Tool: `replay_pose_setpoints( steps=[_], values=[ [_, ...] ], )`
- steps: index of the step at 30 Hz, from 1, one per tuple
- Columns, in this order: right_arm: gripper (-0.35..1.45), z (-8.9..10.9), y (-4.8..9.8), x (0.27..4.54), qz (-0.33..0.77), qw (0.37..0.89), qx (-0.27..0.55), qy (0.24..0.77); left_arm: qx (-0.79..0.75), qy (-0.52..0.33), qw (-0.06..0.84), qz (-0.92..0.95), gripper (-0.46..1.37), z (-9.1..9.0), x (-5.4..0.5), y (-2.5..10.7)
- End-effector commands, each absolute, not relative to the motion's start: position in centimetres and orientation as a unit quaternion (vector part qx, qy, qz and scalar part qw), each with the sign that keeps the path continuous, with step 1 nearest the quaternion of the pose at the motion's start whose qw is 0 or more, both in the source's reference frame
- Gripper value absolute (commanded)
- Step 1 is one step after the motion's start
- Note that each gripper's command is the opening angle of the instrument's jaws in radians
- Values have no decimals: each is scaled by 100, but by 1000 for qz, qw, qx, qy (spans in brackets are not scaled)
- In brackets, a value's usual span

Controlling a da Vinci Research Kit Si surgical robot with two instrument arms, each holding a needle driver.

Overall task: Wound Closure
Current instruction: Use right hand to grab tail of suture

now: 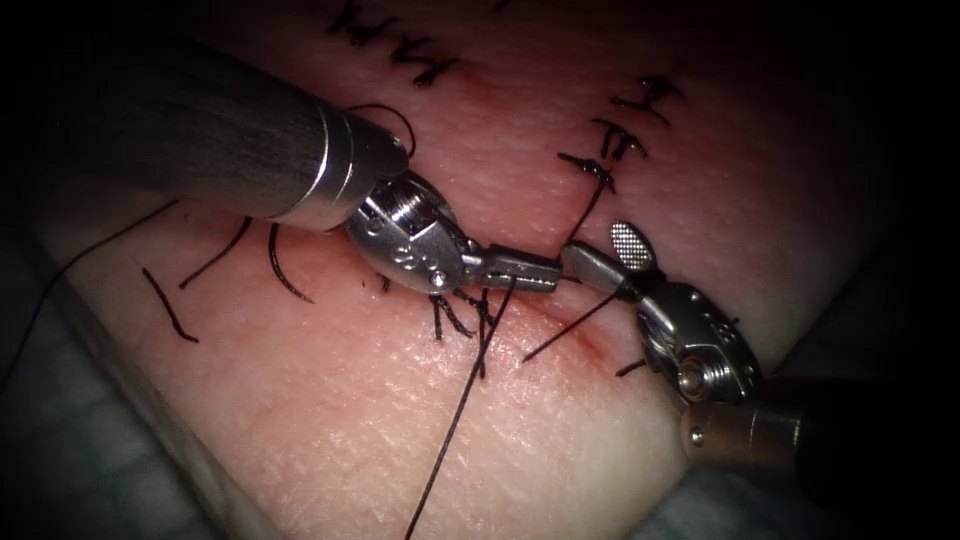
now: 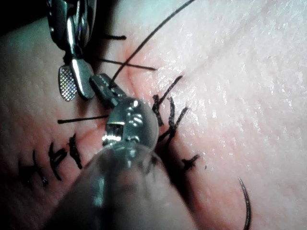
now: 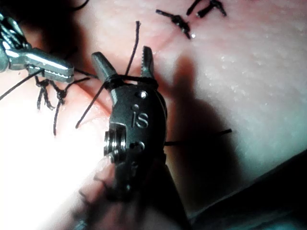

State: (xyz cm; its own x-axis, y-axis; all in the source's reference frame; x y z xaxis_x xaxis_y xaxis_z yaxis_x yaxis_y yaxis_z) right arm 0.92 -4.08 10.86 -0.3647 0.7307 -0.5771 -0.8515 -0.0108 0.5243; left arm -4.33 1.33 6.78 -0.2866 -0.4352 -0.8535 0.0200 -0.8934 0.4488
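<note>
Steel left tool [image 1: 520, 268], reaching in from the far left, is clamped on the thread [image 1: 455, 420] over the cut [image 1: 560, 325]; the right tool [image 1: 610, 255] gapes, thread wrapped round it. Left wrist view shows the needle [image 2: 247, 203] lying free on the tissue [image 1: 330, 400].

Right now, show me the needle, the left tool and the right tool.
needle [image 2: 248, 203]: left wrist view, middle of its curve, lying loose on the tissue.
left tool [image 1: 540, 270]: endoscope view, tip of its shut jaws holding thread.
right tool [image 1: 600, 250]: endoscope view, between its open jaws, thread across them.
</note>
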Motion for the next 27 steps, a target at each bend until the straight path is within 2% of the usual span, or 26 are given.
replay_pose_setpoints(
  steps=[1, 10, 20, 25, 27],
  values=[
    [82, 1091, -407, 92, 709, 558, -70, 426, 581, -175, 149, -781, -35, 680, -437, 135],
    [81, 1119, -395, 94, 709, 563, -62, 419, 584, -173, 152, -778, -35, 679, -445, 143],
    [68, 1127, -382, 100, 708, 564, -55, 421, 586, -172, 152, -777, -35, 680, -445, 148],
    [53, 1128, -380, 103, 709, 563, -56, 420, 586, -172, 152, -777, -35, 680, -444, 148],
    [36, 1127, -379, 105, 705, 569, -60, 419, 586, -172, 152, -777, -35, 680, -444, 148]
  ],
)
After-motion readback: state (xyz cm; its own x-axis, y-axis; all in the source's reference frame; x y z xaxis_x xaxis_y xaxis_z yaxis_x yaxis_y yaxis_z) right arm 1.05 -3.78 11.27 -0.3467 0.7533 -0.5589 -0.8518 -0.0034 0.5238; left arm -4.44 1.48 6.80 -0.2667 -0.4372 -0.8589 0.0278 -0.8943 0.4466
